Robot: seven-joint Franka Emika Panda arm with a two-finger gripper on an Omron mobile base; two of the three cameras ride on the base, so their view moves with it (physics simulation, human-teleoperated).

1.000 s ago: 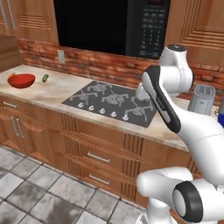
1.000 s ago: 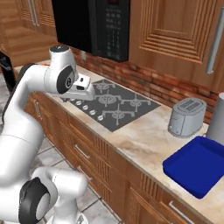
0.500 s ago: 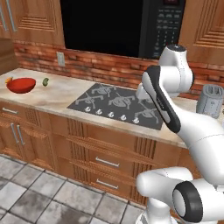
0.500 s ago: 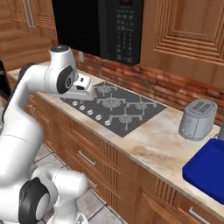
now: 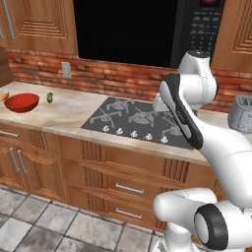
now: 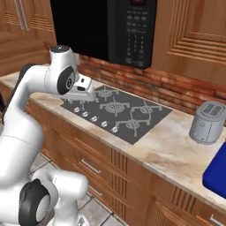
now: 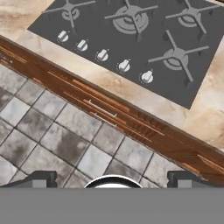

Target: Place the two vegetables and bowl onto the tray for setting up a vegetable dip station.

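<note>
Your claw (image 7: pixel 112 177) hangs wide open and empty above the floor in front of the stovetop (image 5: pixel 140 120). Far left on the bench (image 5: pixel 64 110) sit the bowl (image 5: pixel 21 102), carrot (image 5: pixel 4 96) and cucumber (image 5: pixel 49 97); the tray (image 6: pixel 217 172) lies far right. No writing is legible.

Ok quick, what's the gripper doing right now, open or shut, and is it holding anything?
Gripper: open, holding nothing; it hangs above the floor in front of the stovetop.

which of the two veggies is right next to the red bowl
The carrot, orange, sits against the red bowl's left rim. The small green vegetable lies apart, to the bowl's right.
</note>
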